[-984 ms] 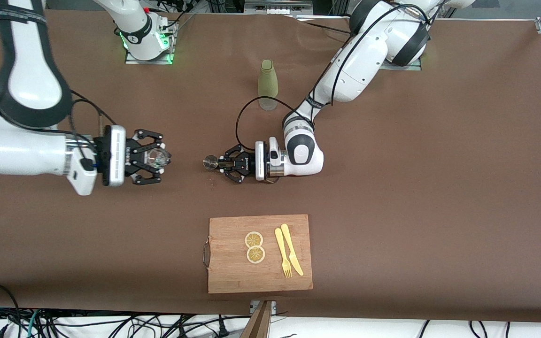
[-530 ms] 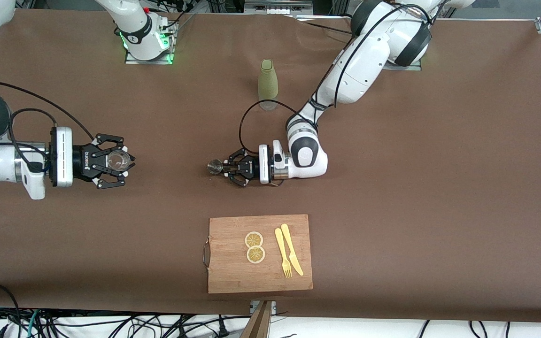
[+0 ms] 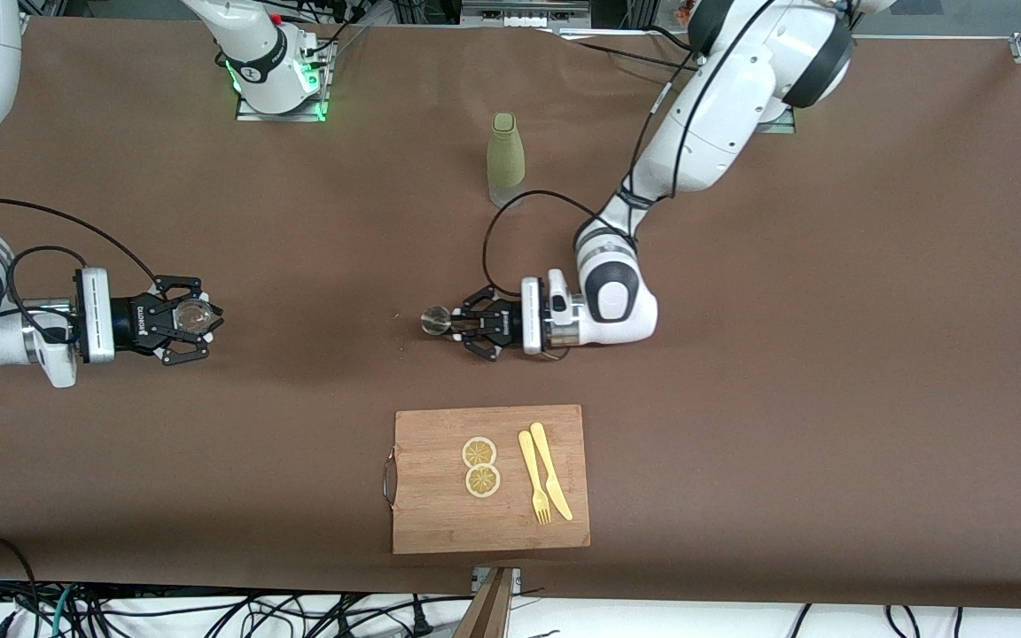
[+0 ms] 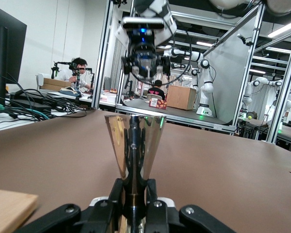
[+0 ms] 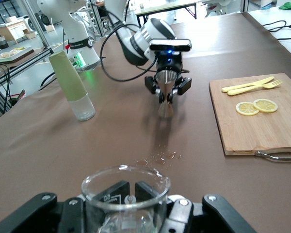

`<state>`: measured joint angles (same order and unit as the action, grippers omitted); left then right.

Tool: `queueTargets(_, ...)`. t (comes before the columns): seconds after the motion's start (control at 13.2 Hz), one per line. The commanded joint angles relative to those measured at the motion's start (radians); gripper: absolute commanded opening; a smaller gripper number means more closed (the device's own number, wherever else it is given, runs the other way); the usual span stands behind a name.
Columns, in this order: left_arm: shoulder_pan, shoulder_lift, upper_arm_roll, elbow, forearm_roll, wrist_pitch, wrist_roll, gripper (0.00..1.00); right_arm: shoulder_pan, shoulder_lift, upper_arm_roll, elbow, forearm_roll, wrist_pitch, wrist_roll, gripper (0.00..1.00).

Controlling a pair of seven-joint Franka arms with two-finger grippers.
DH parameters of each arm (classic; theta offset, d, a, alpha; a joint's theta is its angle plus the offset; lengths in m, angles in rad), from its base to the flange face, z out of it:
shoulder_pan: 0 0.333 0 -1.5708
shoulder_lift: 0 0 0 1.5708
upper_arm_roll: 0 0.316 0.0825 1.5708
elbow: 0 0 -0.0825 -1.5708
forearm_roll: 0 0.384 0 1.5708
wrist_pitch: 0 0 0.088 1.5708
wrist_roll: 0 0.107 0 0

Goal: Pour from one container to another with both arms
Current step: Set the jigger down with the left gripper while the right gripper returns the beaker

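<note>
We see the left gripper (image 3: 450, 322) clamped on a steel jigger (image 3: 432, 320) over mid-surface, and the right gripper (image 3: 198, 321) clamped on a glass beaker (image 3: 190, 315) toward the right arm's end.

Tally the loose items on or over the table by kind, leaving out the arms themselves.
Containers held in grippers: 2 (metal jigger, glass beaker)
Bottles: 1 (green bottle)
Cutting boards: 1 (cutting board)
Lemon slices: 2 (lemon slices)
Yellow cutlery: 2 (fork, knife)
Total: 8
</note>
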<state>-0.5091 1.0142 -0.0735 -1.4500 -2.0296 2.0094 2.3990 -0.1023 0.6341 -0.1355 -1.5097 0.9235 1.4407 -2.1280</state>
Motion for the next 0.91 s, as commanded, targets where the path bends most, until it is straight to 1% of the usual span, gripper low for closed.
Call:
queueTargets(0.0, 0.111, -0.130, 0.020, -0.209, 0.095, -0.139, 0.071, 0.00, -0.019, 0.059, 0.002, 0.023, 0.011, -0.019, -0.094, 0.04)
queueTargets(0.15, 0.203, -0.166, 0.058, -0.246, 0.251, -0.242, 0.066, 0.00, -0.031, 0.085, 0.001, 0.023, 0.008, -0.014, -0.133, 0.04)
queueTargets(0.45, 0.383, -0.178, 0.136, -0.263, 0.518, -0.473, 0.077, 0.00, -0.051, 0.151, 0.002, 0.028, 0.011, -0.008, -0.210, 0.04)
queueTargets(0.53, 0.438, -0.177, 0.145, -0.283, 0.573, -0.524, 0.094, 0.00, -0.060, 0.167, 0.002, 0.029, 0.014, -0.008, -0.226, 0.04)
queueTargets(0.68, 0.530, -0.175, 0.181, -0.311, 0.639, -0.579, 0.159, 0.00, -0.080, 0.203, 0.002, 0.029, 0.017, -0.008, -0.285, 0.04)
queueTargets(0.83, 0.599, -0.174, 0.228, -0.309, 0.722, -0.615, 0.230, 0.00, -0.117, 0.263, 0.016, 0.031, 0.038, -0.019, -0.344, 0.04)
